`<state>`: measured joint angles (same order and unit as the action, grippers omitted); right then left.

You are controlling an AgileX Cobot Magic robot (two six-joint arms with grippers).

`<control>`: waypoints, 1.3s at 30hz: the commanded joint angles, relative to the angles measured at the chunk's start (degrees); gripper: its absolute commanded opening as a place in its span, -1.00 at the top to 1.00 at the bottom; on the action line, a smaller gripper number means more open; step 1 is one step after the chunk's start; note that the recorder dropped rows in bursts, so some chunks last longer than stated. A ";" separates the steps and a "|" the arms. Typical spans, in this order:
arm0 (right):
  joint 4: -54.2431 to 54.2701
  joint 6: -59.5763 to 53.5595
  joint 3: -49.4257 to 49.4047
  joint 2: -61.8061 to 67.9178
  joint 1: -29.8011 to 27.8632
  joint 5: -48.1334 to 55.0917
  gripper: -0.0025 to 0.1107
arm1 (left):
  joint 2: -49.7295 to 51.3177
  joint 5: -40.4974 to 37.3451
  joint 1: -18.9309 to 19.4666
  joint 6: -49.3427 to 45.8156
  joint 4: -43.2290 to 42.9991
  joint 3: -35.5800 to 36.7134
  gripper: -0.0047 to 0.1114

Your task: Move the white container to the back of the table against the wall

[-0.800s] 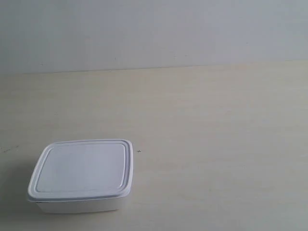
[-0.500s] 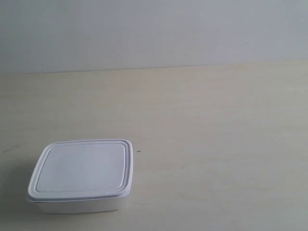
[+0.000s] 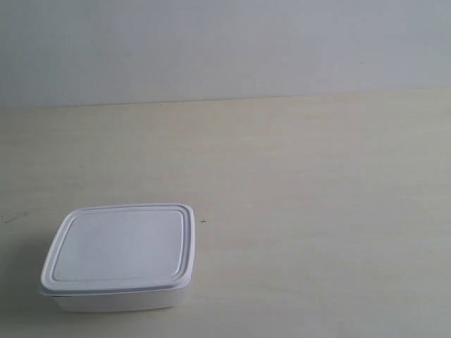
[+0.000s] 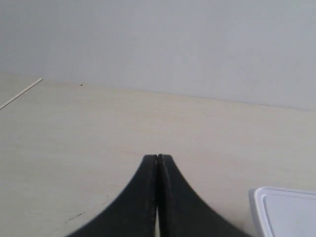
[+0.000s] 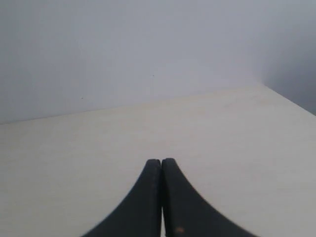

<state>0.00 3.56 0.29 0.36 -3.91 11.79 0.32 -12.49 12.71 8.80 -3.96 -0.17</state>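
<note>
White plastic, lid snapped on, sits exactly where it sat across the last second: the white container (image 3: 120, 255) has not shifted on the table (image 3: 317, 211). It rests flat at the near end of my exterior view, toward that view's left, well apart from the wall (image 3: 225, 49) at the back. Neither arm shows in that view at all. On the left wrist feed I see the left gripper (image 4: 157, 160) with its two dark fingers pressed together tip to tip and nothing between them. One rounded corner of the container shows near it, not touching. The right gripper (image 5: 161, 162) is likewise closed on nothing, facing bare table and wall, with no container in its feed. So nothing has changed, and I read that as the task not yet begun: the whole stretch of table between box and wall remains to be covered. I judge the left arm the better placed to act, either spreading its fingers to grasp the box by its sides or nudging it along with fingers closed. Pushed off-centre, the shallow box could swivel rather than slide straight.
</note>
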 commanded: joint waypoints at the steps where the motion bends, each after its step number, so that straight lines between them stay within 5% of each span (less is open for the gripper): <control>1: 0.00 -0.55 -0.29 -0.36 -0.39 -3.17 0.96 | -0.32 5.15 -0.31 3.48 0.42 0.17 0.92; 6: 17.79 10.70 -0.29 -0.36 -0.39 -17.84 0.96 | -0.32 20.52 -0.31 30.26 1.92 0.17 0.92; 18: 21.78 28.14 -0.29 -0.36 -0.39 -24.62 0.96 | -0.32 32.09 -0.31 39.10 1.78 0.17 0.92; 22: 6.21 37.89 3.17 -0.36 0.18 -24.28 0.96 | -0.32 36.69 -0.31 46.53 1.17 0.17 0.92; 27: -31.69 65.42 9.50 -0.36 3.17 -29.60 0.96 | -0.32 40.36 -0.31 52.40 -4.64 0.17 0.92; 31: -54.39 86.58 14.24 1.35 3.62 -40.95 0.96 | -0.32 41.48 -0.31 64.64 -23.48 -3.15 0.92; 39: -91.35 115.63 28.73 17.12 3.62 -49.44 0.96 | 5.85 41.82 0.66 104.22 -69.37 -20.22 0.92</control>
<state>-79.36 109.68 24.63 12.55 -0.40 -33.17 2.92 27.52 12.83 99.27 -57.47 -15.31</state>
